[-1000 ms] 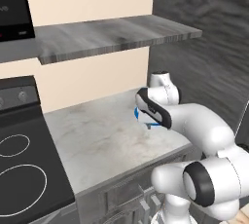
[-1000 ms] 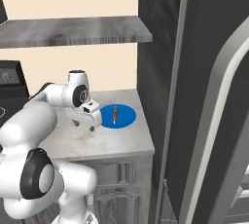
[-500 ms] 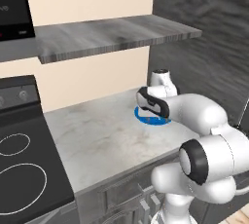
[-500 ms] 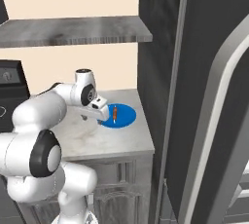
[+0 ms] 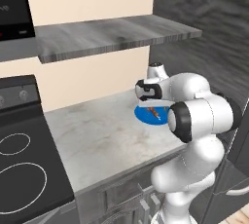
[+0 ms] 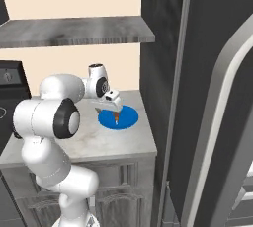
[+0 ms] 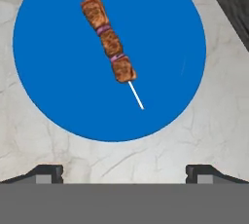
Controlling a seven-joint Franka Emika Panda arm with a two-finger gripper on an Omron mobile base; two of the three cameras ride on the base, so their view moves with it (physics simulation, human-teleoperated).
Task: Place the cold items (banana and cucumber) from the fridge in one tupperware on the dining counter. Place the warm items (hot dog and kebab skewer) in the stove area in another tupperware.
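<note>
Skewer (image 7: pixel 109 41), seemingly meat, on round plate (image 7: pixel 53 86)

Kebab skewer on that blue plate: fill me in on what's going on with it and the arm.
The white robot arm has its end effector hanging over the blue plate, which sits on the marble counter beside the stove. The kebab skewer lies flat on the plate, untouched. The end effector is open and holds nothing; in the hand view its fingertips stand wide apart, with the skewer ahead of them. No grasp has happened yet; a reach for the skewer looks likely next.
</note>
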